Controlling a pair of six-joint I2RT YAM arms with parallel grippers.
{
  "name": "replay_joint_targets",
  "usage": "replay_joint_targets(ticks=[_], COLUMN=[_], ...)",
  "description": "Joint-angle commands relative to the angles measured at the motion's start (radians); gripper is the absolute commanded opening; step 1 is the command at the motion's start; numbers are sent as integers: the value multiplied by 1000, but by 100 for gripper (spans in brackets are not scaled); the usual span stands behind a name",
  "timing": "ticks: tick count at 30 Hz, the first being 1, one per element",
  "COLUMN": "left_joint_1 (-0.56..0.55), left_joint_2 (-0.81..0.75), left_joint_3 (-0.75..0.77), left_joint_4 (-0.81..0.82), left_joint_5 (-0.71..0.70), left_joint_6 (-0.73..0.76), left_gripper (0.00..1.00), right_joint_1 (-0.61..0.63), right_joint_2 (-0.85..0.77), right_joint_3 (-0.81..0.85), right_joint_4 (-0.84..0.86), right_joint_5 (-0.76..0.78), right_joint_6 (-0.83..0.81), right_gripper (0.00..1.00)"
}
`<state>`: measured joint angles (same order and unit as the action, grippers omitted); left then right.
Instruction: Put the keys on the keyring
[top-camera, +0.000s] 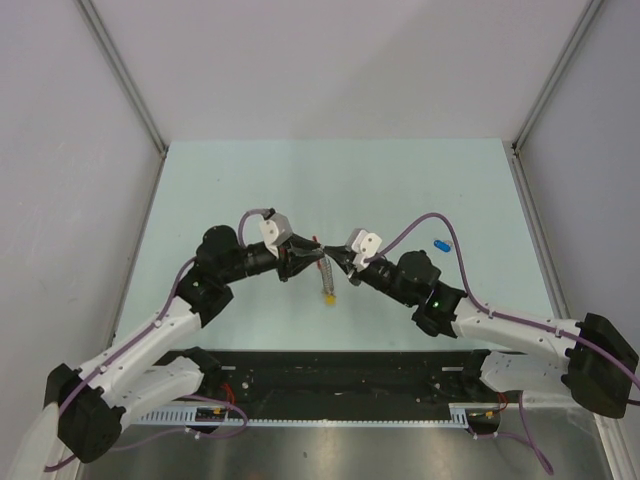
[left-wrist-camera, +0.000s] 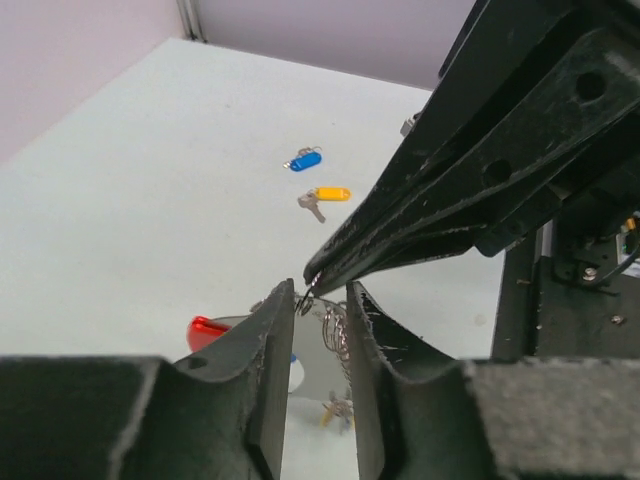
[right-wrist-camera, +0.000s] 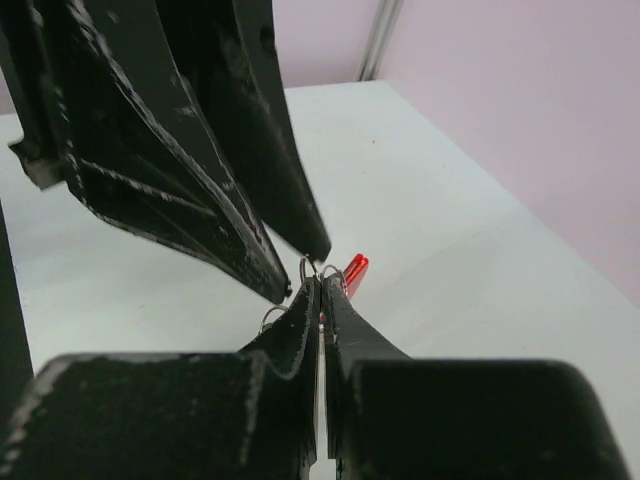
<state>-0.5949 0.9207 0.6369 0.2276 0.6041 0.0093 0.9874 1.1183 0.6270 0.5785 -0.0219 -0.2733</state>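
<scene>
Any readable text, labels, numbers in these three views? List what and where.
None legible in any view.
Blue tag on the table: no print visible.
Yellow tag beside it: no print visible.
Electronics at the arm bases: any markings too small to read.

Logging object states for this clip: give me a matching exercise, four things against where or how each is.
1 blue tag
2 yellow-tagged key
3 keyring's red section
4 right fingers

A shut on a thin wire ring
B on the table, farthest off in the left wrist view
C beside the left fingers
D on the table, just nearer than the blue one

Pairs: 1-B, 2-D, 3-C, 4-A
</scene>
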Motion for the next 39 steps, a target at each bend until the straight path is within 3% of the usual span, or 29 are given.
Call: replay_joint_targets(ticks=[1,6,10,23,39], left_joint_1=[-14,-14,-14,29,29], left_joint_2=[-52,-82,-105,18,86], left_joint_3=[69,87,86,184,254], left_joint_4=[-20,-121,-180,-306,-375], left_joint_5=[-29,-66,-34,144,180], left_joint_6=[102,231,333,452,466], left_gripper=[36,53,56,49,31], right_joint_1=[19,23,33,40,53], right_joint_2=[-17,-32,-35,-71,-124], right_joint_3=[45,54,54,69,85], right_joint_4=[-5,-32,-43,-91,-134], right_joint_5=[65,69,69,7,-21], right_joint_6=[-46,-58,-72,-115,-126], right_gripper=[0,0,0,0,0])
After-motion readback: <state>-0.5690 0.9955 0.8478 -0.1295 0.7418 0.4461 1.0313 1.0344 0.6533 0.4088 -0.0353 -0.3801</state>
